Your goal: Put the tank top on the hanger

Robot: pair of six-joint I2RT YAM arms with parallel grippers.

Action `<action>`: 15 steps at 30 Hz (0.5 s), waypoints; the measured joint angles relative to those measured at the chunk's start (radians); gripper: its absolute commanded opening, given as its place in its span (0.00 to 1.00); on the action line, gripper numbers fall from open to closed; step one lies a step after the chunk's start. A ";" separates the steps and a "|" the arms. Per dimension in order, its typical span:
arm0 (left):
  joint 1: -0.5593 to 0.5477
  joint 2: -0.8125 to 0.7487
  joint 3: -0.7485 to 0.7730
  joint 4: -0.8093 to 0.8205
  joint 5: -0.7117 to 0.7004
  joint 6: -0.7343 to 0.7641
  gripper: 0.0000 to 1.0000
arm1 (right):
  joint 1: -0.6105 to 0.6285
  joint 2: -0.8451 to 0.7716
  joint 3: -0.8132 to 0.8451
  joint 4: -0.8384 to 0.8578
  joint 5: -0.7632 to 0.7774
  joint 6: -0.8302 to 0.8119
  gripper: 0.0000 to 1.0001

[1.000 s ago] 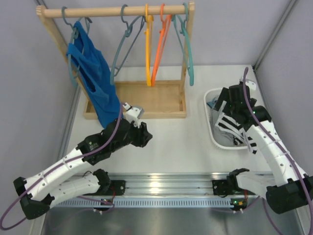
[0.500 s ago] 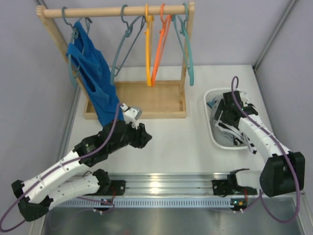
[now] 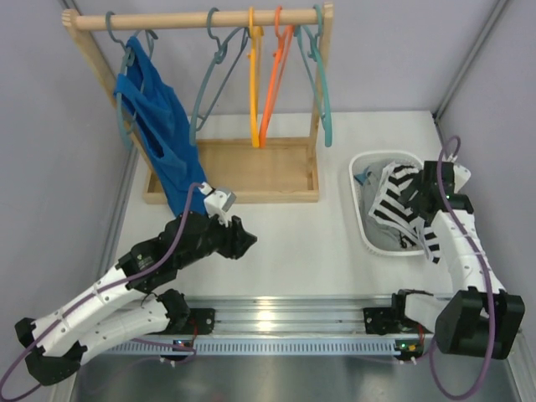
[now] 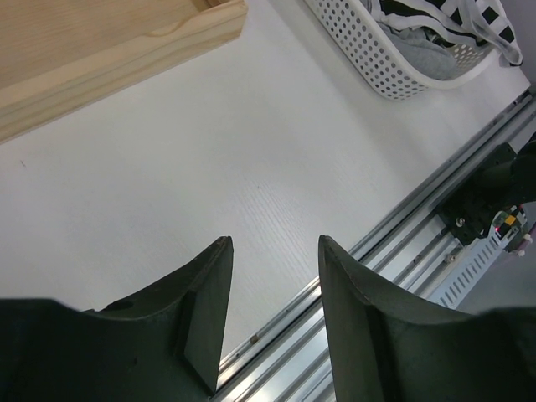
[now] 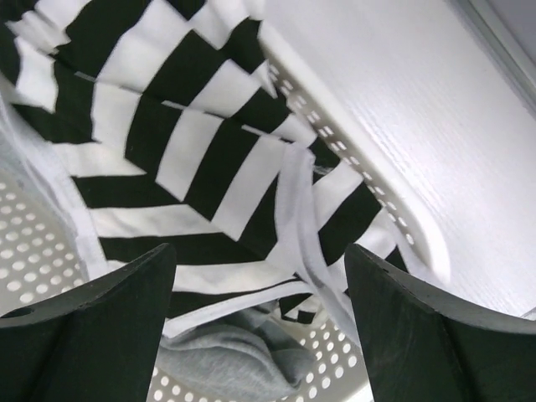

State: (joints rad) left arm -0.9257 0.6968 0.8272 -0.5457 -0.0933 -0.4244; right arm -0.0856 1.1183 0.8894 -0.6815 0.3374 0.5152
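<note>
Lying in the white basket [image 3: 360, 213], draped over its right rim: tank top [image 3: 400, 201], ungripped. My right gripper [image 5: 255, 276], jaws spread, has come down low above it; pickup pending. My left gripper [image 4: 272, 276]: spread, empty, over the table [image 3: 301, 226]. Hanger [image 3: 205, 92]: on the rail [image 3: 193, 18].

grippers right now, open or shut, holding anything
Left gripper: open, empty, over the table.
Right gripper: open, empty, just above the tank top in the basket.

Basket rim [image 3: 377, 154] hems the tank top [image 3: 399, 199]; open table [image 3: 301, 239] lies beside
</note>
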 measured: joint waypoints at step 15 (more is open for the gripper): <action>0.000 -0.063 -0.043 0.008 0.052 0.004 0.51 | -0.133 0.163 -0.033 0.058 -0.117 -0.027 0.30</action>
State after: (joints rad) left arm -0.9257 0.6342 0.7837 -0.5373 -0.0414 -0.4206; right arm -0.2188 1.2808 0.8562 -0.6235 0.2199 0.4881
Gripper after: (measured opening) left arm 0.512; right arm 0.509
